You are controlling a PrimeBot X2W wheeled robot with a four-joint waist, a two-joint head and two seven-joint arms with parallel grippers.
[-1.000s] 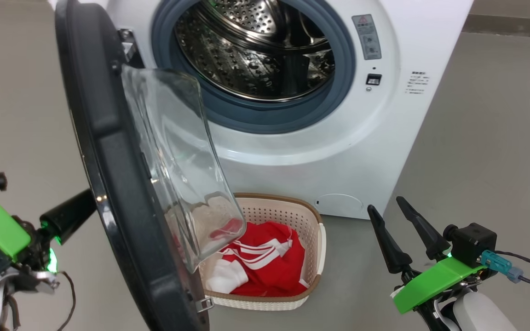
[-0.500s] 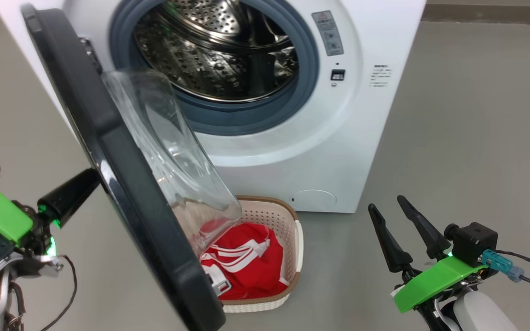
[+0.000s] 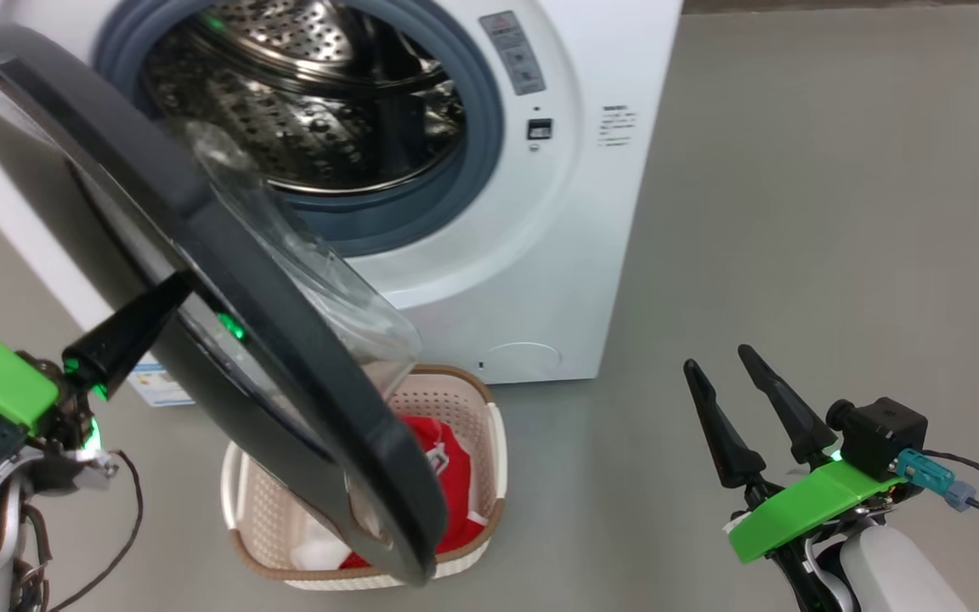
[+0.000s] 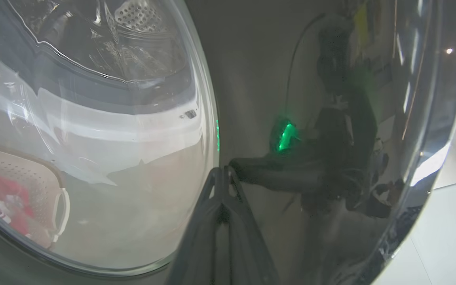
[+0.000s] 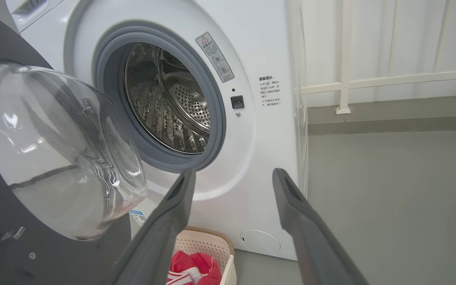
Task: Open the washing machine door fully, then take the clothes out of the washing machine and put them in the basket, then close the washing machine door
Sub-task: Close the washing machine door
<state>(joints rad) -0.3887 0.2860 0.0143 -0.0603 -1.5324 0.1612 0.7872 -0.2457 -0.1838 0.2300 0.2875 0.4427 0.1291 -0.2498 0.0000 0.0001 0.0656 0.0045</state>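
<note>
Drum (image 3: 302,110) looks empty; clothes (image 3: 455,476) in the basket (image 3: 268,518) on the floor (image 3: 795,212) below the washing machine door (image 3: 311,374), half open. Left gripper (image 3: 175,291) jaws pressed together against its outer face; right gripper (image 3: 717,359) jaws spread, idle. Remaining: close door.

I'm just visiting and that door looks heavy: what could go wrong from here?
The shut left claw meets the glossy outer face of the washing machine door with only its tip, so it might slip off. The door's lower edge hangs over the basket with the clothes; whether it clears the rim I cannot tell, it might snag.
</note>
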